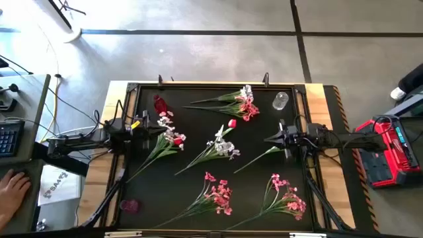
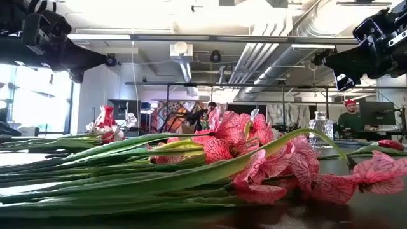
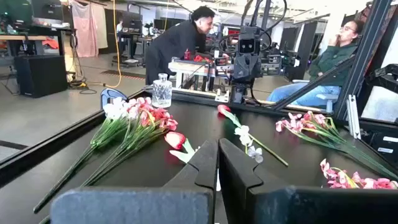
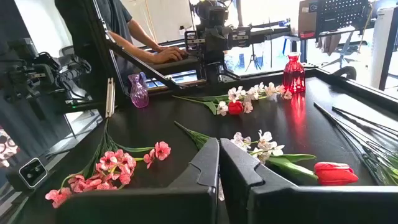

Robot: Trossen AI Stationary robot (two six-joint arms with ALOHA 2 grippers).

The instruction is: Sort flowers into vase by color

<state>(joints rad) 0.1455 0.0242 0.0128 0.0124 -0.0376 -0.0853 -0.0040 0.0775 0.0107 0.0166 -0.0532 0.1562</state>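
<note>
Both arms hover above the black table (image 1: 264,198). Left gripper (image 1: 147,123) and right gripper (image 1: 269,139) are closed, holding nothing. Flowers (image 1: 218,147) lie scattered across the table; red vase (image 1: 159,103), clear vase (image 1: 280,100) and purple vase (image 1: 129,205) stand empty.

- Both arms are dark, near black, built of boxy links and slim tubular sections.
- The left tool (image 1: 147,127) has a small yellow marking beside it on the wrist housing.
- The right tool (image 1: 269,139) ends in pointed dark fingers ahead of a blocky black wrist.
- Black cables trail from each arm's base toward the counter (image 1: 198,198) edges.
- In the left wrist view, the left tool's fingers (image 3: 205,171) are matte black wedges with flat inner faces, mounted on a grey-black crossbar.
- In the right wrist view, the right tool's fingers (image 4: 208,168) have the same matte black wedge shape.
- Seen from afar, each wrist carries a small boxy camera housing with dark lenses.
</note>
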